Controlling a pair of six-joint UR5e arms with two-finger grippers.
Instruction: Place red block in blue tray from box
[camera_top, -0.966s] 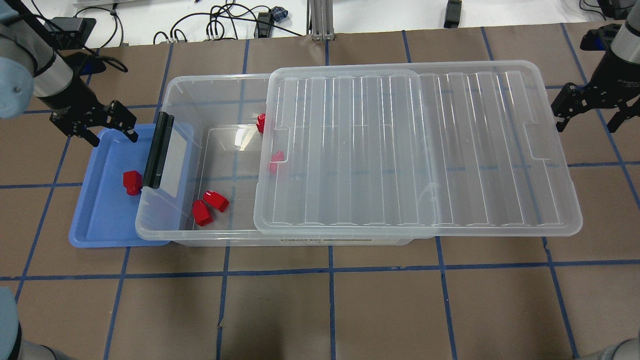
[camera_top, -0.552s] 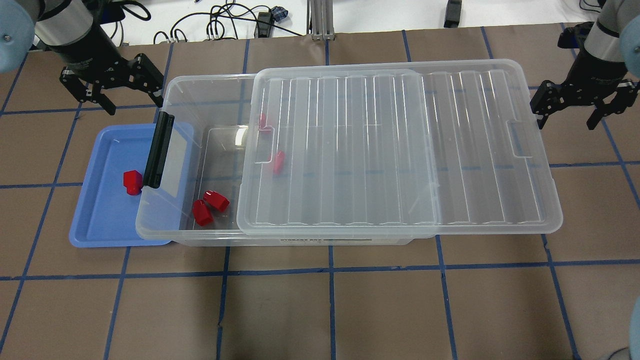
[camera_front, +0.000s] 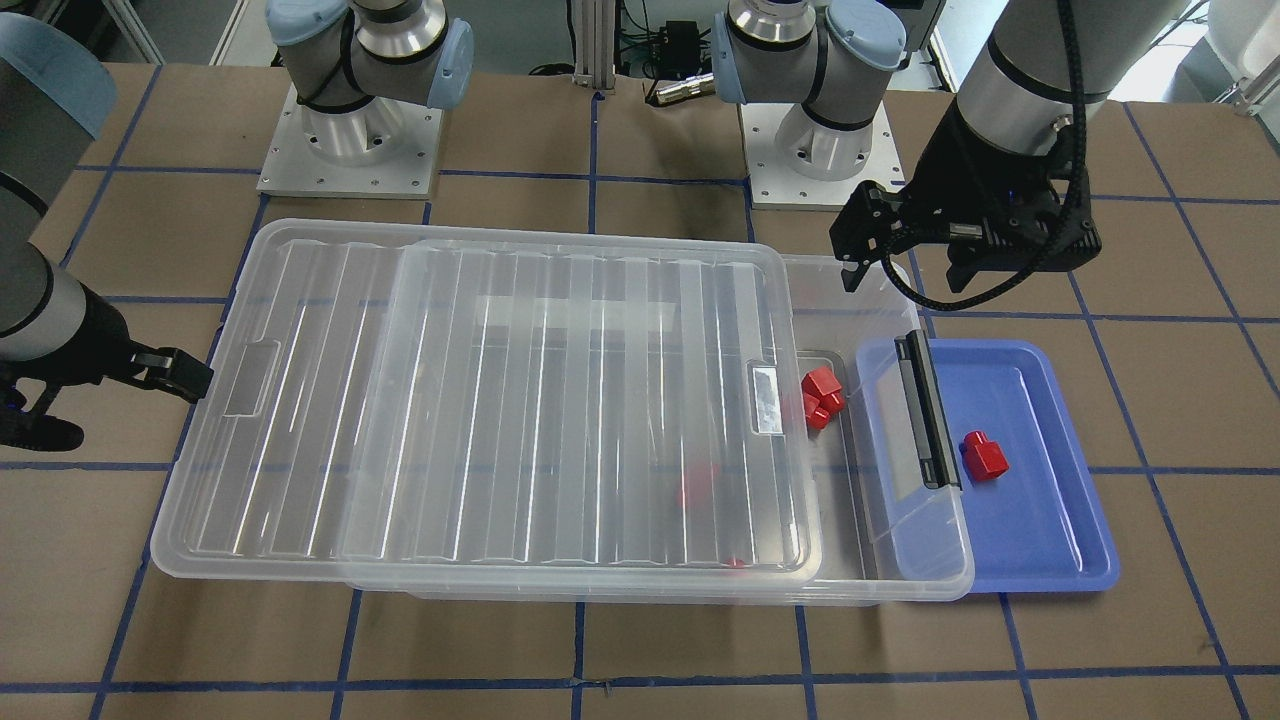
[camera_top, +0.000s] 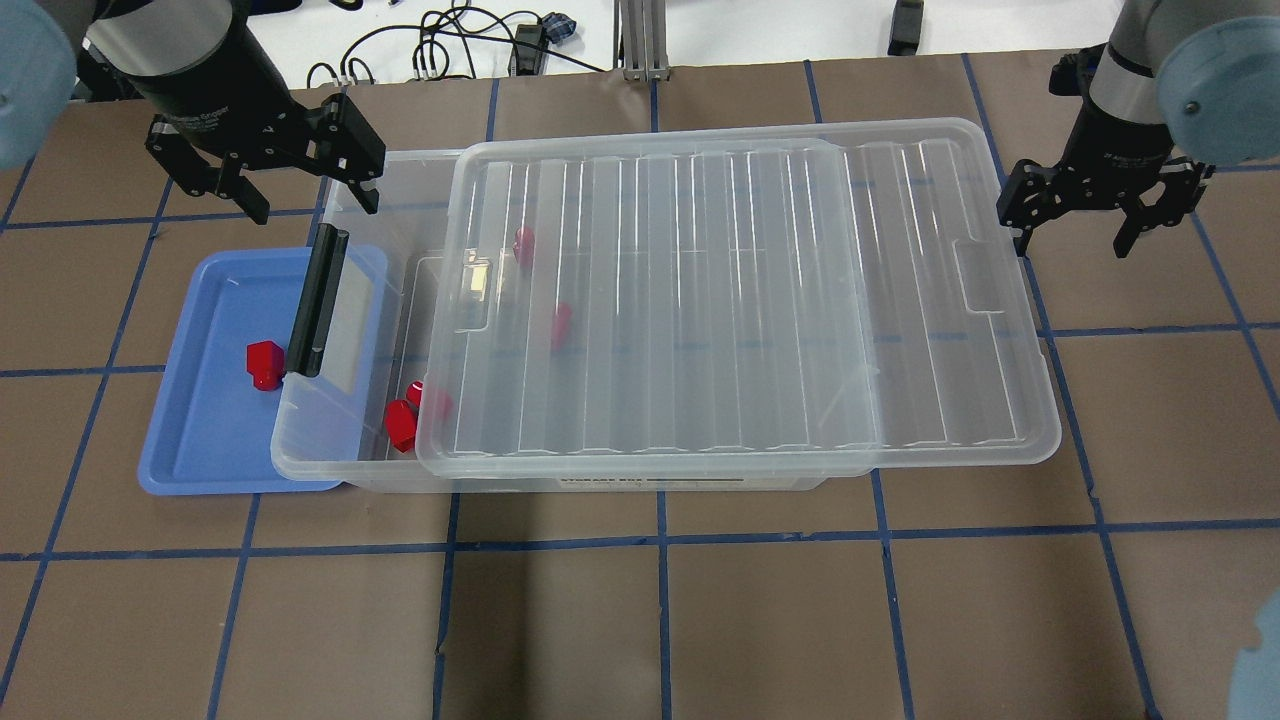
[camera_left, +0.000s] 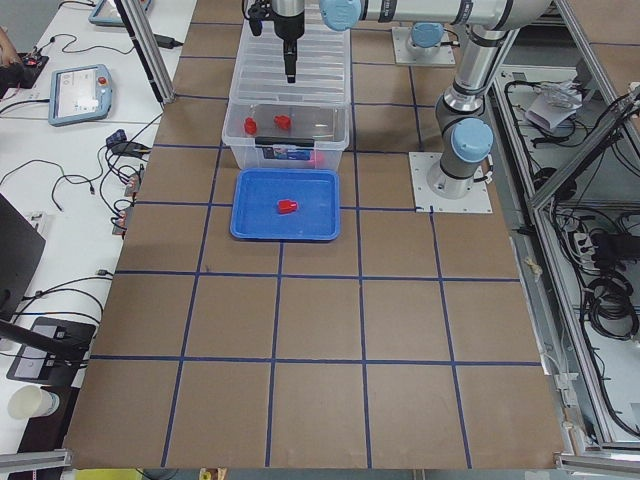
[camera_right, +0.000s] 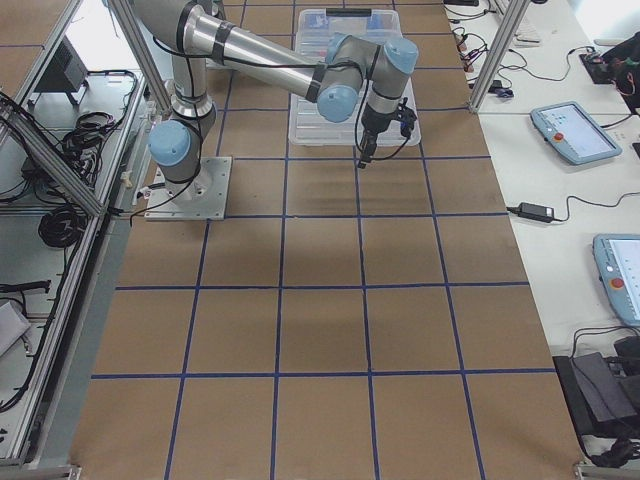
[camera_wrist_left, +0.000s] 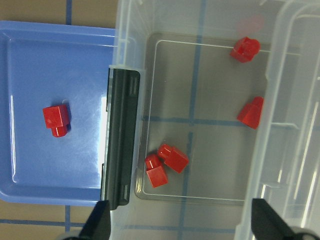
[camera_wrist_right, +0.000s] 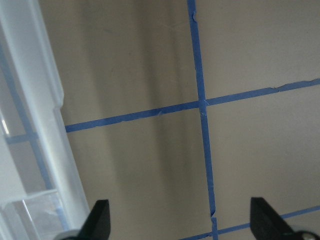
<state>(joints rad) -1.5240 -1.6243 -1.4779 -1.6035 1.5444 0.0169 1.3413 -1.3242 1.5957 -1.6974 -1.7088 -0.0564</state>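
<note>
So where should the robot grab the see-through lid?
Probably the short rim of the lid that sticks out past the box on the robot's right. It lies flat and overhangs there, so the open right end effector beside it could pinch it from that side.

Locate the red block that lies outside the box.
In the overhead view the red block lies in the blue tray on the view's left side, just left of the black latch handle of the box.
</note>
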